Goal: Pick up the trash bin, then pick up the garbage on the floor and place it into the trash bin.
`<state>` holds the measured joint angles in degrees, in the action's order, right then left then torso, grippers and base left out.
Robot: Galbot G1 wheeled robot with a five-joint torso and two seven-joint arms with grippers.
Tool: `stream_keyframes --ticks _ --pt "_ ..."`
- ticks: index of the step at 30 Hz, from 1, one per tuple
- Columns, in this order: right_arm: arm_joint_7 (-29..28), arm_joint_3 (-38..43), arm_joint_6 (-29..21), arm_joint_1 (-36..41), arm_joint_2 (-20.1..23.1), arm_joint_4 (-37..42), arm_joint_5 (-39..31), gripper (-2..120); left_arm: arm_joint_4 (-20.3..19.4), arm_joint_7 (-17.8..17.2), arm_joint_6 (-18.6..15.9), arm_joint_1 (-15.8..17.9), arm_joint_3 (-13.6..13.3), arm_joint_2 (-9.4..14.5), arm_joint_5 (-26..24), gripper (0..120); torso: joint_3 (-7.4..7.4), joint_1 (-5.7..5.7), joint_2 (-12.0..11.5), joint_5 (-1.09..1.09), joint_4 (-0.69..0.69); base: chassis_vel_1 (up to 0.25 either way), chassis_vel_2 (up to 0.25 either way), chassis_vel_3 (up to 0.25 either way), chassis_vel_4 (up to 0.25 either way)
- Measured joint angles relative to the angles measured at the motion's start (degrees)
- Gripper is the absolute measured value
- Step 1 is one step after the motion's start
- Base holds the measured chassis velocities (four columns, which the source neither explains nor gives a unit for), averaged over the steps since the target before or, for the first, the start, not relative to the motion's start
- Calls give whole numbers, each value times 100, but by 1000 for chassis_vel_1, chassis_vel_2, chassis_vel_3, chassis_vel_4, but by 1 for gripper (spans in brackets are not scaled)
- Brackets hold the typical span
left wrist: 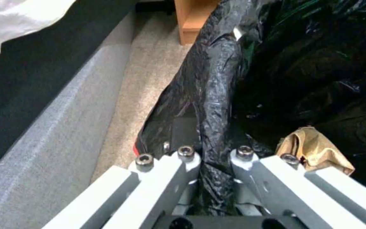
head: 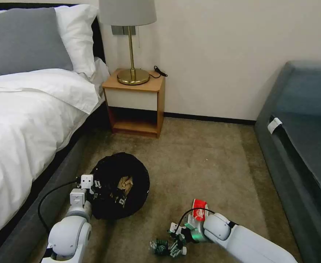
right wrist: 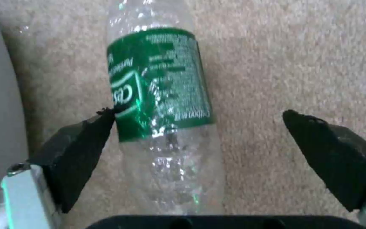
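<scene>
The right gripper [right wrist: 200, 140] is seen low over the tan carpet [head: 204, 160] at the near right, its black padded fingers [right wrist: 85, 149] spread wide around a small clear plastic bottle with a green label [right wrist: 162, 95]. One pad is touching the bottle's side at the label's edge, while the other stands well apart from it. White writing is carried on the label, but only part of a large logo can be made out (the small print is too blurred to be read). The bottle is lying on its side on the carpet. Just beyond the right wrist, a red-and-white packet [head: 199, 212] is lying on the floor.

The left gripper [left wrist: 214, 156] is held at the near left rim of the small round trash bin lined with crinkly black plastic [head: 122, 186], its fingers [left wrist: 183, 159] pinched together on a fold of the bag and rim. A crumpled tan wrapper [left wrist: 314, 152] is seen inside the bin. The bin stands between the white-sheeted bed [head: 29, 120] and the right arm, nearer than the wooden nightstand [head: 136, 102].
</scene>
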<state>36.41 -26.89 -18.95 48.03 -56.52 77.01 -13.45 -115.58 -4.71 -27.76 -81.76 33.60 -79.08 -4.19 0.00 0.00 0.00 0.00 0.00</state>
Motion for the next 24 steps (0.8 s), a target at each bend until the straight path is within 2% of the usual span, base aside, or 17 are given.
stream_keyframes --ticks 5,9,11,13,15,17,18,20,21,22,24 --pt "-33 45 26 -4 -72 -153 120 98 -9 1 8 -16 -25 -22 -3 2 0 0 0 0 0 0 0 0 0" --pt "-51 119 63 -9 -156 -362 273 82 -29 2 24 -55 -27 -21 -2 2 0 0 0 0 0 0 0 0 0" --pt "-48 128 72 -9 -164 -394 302 79 -33 3 31 -64 -24 -17 -3 2 0 0 0 0 0 0 0 0 0" --pt "-38 168 107 0 -182 -477 387 68 -39 6 54 -92 -7 -1 -4 2 0 0 0 0 0 0 0 0 0" --pt "-37 181 114 6 -184 -490 399 65 -40 7 61 -98 -2 3 -3 2 0 0 0 0 0 0 0 0 0" --pt "-36 269 138 60 -185 -505 417 52 -45 12 92 -133 18 34 -6 2 0 0 0 0 0 0 0 0 0" --pt "-36 269 138 60 -185 -505 417 52 -45 12 92 -133 18 34 -6 2 0 0 0 0 0 0 0 0 0" --pt "-36 374 142 128 -172 -456 419 42 -46 14 104 -149 25 55 -9 2 0 0 0 0 0 0 0 0 0" --pt "-36 374 142 128 -172 -456 419 42 -46 14 104 -149 25 55 -9 2 0 0 0 0 0 0 0 0 0" --pt "-38 428 142 155 -159 -419 421 35 -46 16 105 -150 25 76 -11 2 0 0 0 0 0 0 0 0 0" --pt "-40 454 141 161 -141 -388 429 33 -41 18 105 -146 24 100 -12 2 0 0 0 0 0 0 0 0 0"
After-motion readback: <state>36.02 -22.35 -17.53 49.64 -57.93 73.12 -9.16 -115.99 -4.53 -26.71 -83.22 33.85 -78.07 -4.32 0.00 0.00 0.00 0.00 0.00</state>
